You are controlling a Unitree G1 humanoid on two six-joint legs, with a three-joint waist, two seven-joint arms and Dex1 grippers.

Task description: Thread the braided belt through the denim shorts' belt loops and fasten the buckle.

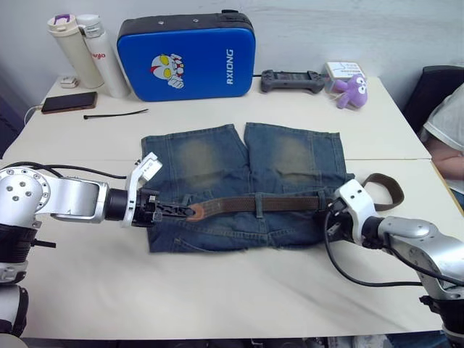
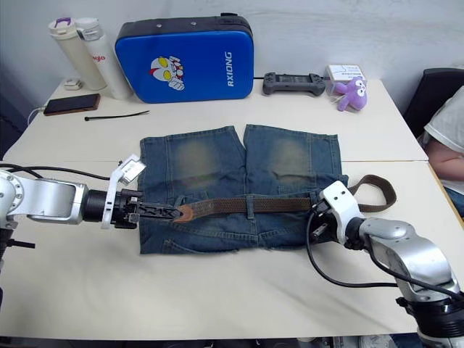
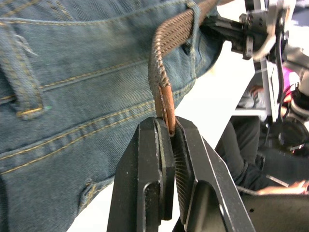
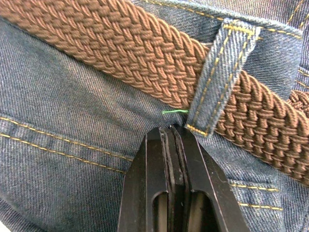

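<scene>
The denim shorts (image 1: 217, 159) lie flat on the white table, waistband towards me. The braided belt (image 1: 283, 204) runs along the waistband under a middle belt loop (image 1: 259, 204) and curls back in an arc (image 1: 388, 190) past the shorts' right edge. My left gripper (image 1: 187, 212) is shut on the belt's tan leather tip (image 3: 165, 104) at the waistband's left side. My right gripper (image 4: 173, 129) is shut, its tips on the denim right below another belt loop (image 4: 219, 77) that holds the belt. The buckle is hidden.
At the back stand a blue case (image 1: 188, 54), two bottles (image 1: 72, 51), a phone (image 1: 69, 102), a black cable tie (image 1: 116, 114), a game controller (image 1: 292, 80) and a purple plush (image 1: 351, 90). A person's sleeve (image 1: 446, 127) shows at the right edge.
</scene>
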